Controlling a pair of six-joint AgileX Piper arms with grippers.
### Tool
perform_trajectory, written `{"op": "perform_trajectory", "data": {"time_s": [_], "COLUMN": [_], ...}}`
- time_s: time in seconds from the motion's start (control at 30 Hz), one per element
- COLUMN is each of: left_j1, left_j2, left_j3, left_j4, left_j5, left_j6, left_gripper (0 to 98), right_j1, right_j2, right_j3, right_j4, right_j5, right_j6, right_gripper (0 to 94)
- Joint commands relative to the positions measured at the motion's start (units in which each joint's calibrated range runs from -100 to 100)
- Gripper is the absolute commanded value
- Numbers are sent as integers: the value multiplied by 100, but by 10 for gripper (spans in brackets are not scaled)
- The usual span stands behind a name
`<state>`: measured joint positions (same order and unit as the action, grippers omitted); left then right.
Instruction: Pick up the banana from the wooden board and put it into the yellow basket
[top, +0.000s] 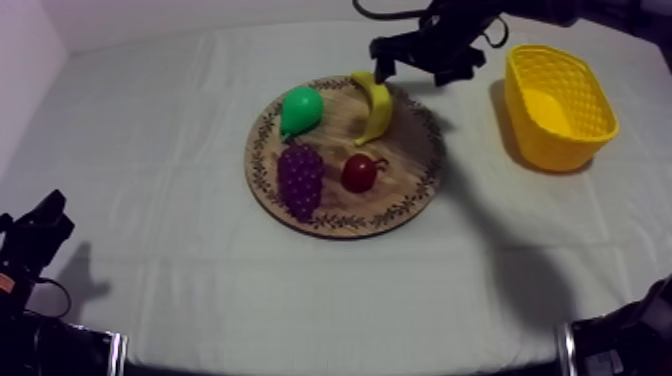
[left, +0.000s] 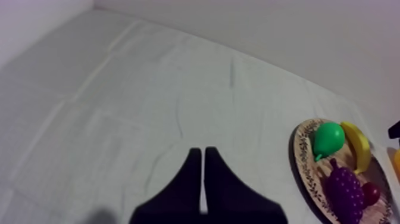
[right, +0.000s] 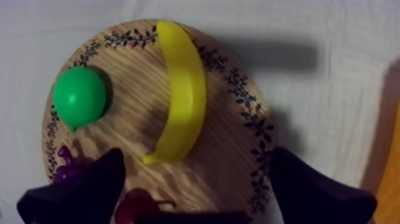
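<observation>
Grey-white cloth (top: 150, 250), wooden board (top: 345, 222) mid-tabletop: right gripper (top: 412, 72) spread wide over banana (top: 376, 108) at board's far edge, pre-grasp step; next move looks like drop and pinch.

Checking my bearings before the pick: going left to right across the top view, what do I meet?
left gripper → pear → banana → yellow basket
</observation>
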<state>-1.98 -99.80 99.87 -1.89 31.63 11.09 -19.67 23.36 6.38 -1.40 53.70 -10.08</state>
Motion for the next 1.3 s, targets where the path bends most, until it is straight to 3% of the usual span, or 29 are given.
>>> {"op": "perform_trajectory", "data": {"time_s": [0.0,0.33,0.57,0.67,0.8,0.9,1.27], "left_j1": [-1,-1,-1,-1,-1,-1,-1], "left_j2": [-3,-3,-3,-3,-3,-3,-3], "left_j3": [2,2,2,2,2,2,2], "left_j4": [1,1,1,1,1,1,1], "left_j5": [6,6,6,6,6,6,6], "left_j6": [1,0,-2,-3,-1,-1,-1], "left_gripper": [1,1,1,1,1,1,1], "right_j1": [16,65,155,122,-28,-110,-96], "right_j2": [209,1058,1353,1440,1546,1589,1678], "right_j3": [-134,-733,-793,-853,-991,-973,-830], "right_j4": [-31,-121,-293,-254,12,151,-6], "right_j5": [32,64,-335,-411,-317,-334,-615], "right_j6": [30,184,227,212,93,3,204], "right_gripper": [842,805,624,549,576,538,369]}}
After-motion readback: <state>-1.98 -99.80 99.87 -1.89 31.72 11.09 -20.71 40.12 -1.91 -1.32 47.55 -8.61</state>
